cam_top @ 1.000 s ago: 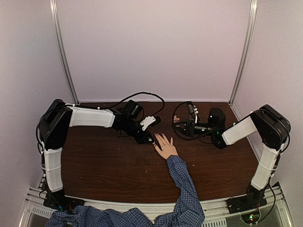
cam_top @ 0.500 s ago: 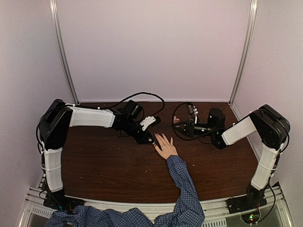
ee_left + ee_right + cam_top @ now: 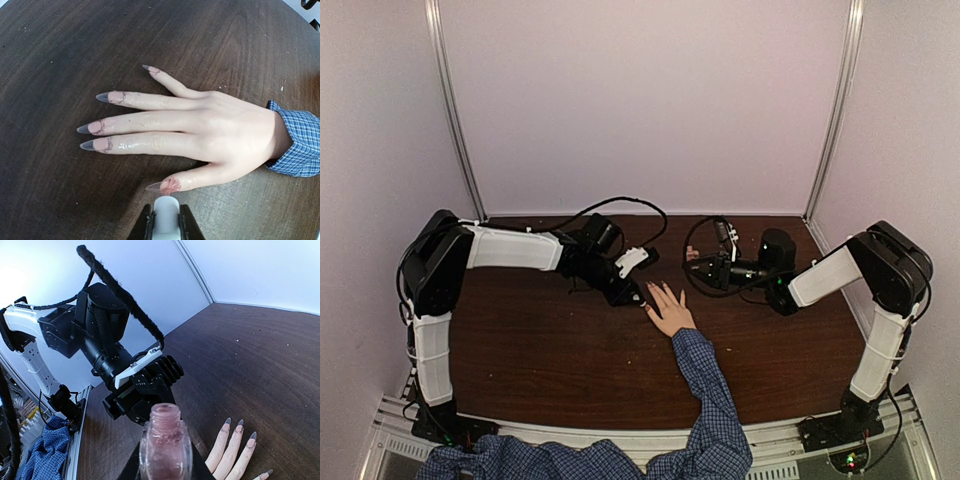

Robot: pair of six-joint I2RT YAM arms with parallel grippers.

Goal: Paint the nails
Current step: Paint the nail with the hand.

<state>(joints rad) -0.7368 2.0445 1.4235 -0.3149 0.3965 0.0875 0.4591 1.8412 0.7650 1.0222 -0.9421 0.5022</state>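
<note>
The nails (image 3: 95, 127): five, long and pointed, with pink smears near the cuticles and greyish tips. They are on a light-skinned hand (image 3: 220, 135) lying flat, palm down, fingers spread, about mid-way across the dark wood table (image 3: 60, 45). Blue checked sleeve (image 3: 297, 147) at the wrist. Left gripper (image 3: 166, 224) is clamped on a white cap (image 3: 165, 206) just beside the thumb nail (image 3: 169, 186); brush not visible. Right gripper (image 3: 165, 471) is clamped on an uncapped pinkish polish bottle (image 3: 165, 440), upright, near the fingertips.
</note>
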